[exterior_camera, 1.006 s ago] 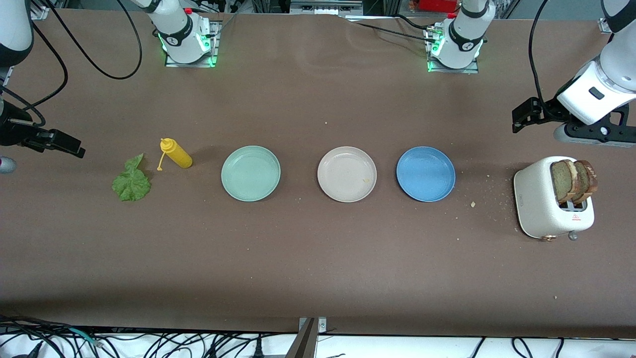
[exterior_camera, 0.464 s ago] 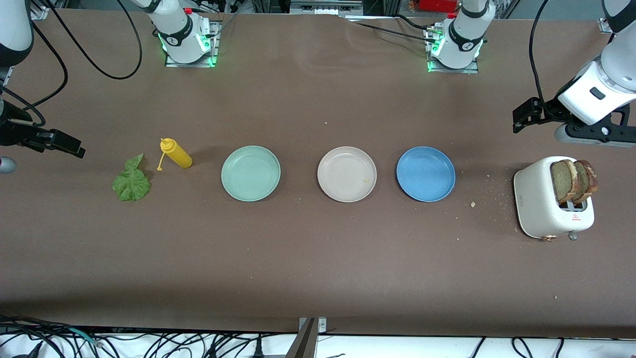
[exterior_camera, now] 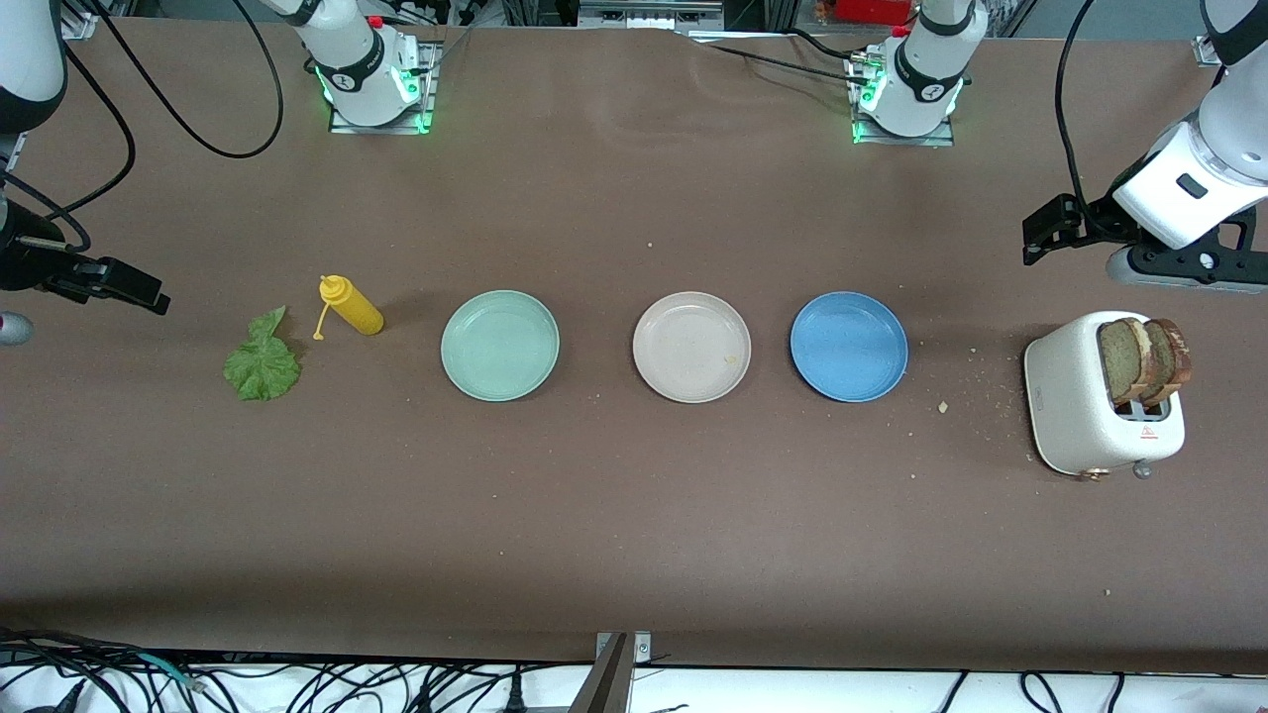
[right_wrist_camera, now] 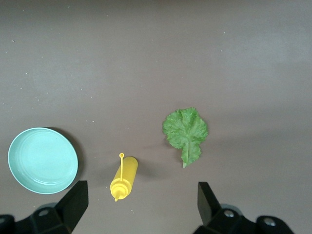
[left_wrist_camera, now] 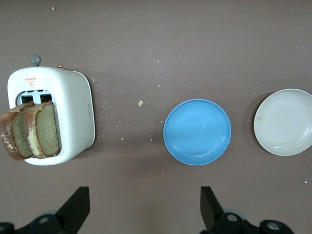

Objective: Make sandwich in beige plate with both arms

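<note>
The beige plate (exterior_camera: 691,347) lies in the middle of the table (exterior_camera: 634,515). It carries only a small crumb. On the front view, a mint-green plate (exterior_camera: 500,345) lies at its 9 o'clock and a blue plate (exterior_camera: 849,347) at its 3 o'clock. The sandwich is not yet made. Two bread slices (exterior_camera: 1144,358) stand up in the white toaster (exterior_camera: 1070,396) at the left arm's end of the table. The lettuce leaf (exterior_camera: 262,364) lies flat at the right arm's end, with a yellow squeeze bottle (exterior_camera: 352,305) standing upright at the leaf's 1 o'clock.

The left wrist view shows the left pincer (left_wrist_camera: 144,212) spread wide and holding nothing. It hangs over bare table between the toaster and the blue plate, and many crumbs (left_wrist_camera: 140,103) show there. The right wrist view shows the right pincer (right_wrist_camera: 141,207) also spread and holding nothing, over the table near the bottle and the leaf. The front view shows both pincers only from the side, so the gap between their fingers cannot be judged there.
</note>
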